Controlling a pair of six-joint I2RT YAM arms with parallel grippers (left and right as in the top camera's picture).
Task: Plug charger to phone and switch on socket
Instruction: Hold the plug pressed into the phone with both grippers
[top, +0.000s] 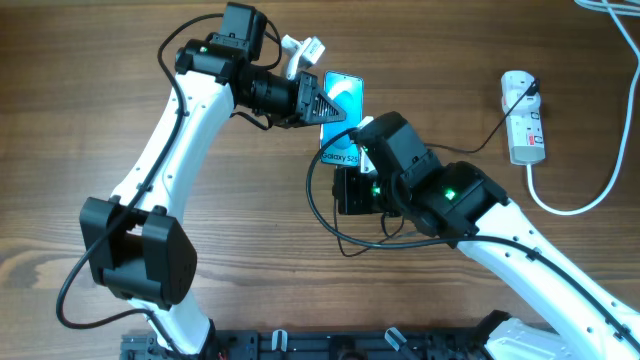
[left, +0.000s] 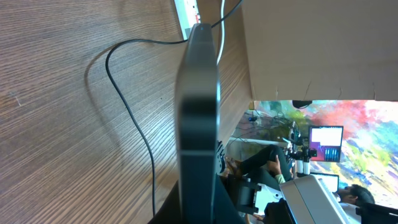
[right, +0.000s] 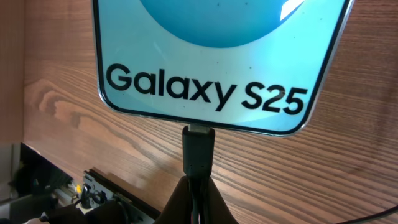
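The phone (top: 345, 100) has a cyan screen and a white "Galaxy S25" strip. My left gripper (top: 322, 106) is shut on its front and back faces and holds it tilted above the table. The left wrist view shows the phone edge-on (left: 199, 112) between the fingers (left: 199, 213). My right gripper (top: 350, 172) is shut on the charger's dark connector (right: 198, 152), whose tip meets the middle of the phone's bottom edge (right: 217, 56). The fingers (right: 198, 202) pinch the cable just behind the connector. The thin black cable (top: 482, 143) runs to the white socket (top: 525, 118) at the far right.
The socket's thick white cord (top: 585, 205) loops along the table's right edge. Slack black charger cable (left: 134, 118) lies on the wood below the phone. A white object (top: 305, 50) sits behind the left gripper. A black rail (top: 330, 345) runs along the front edge.
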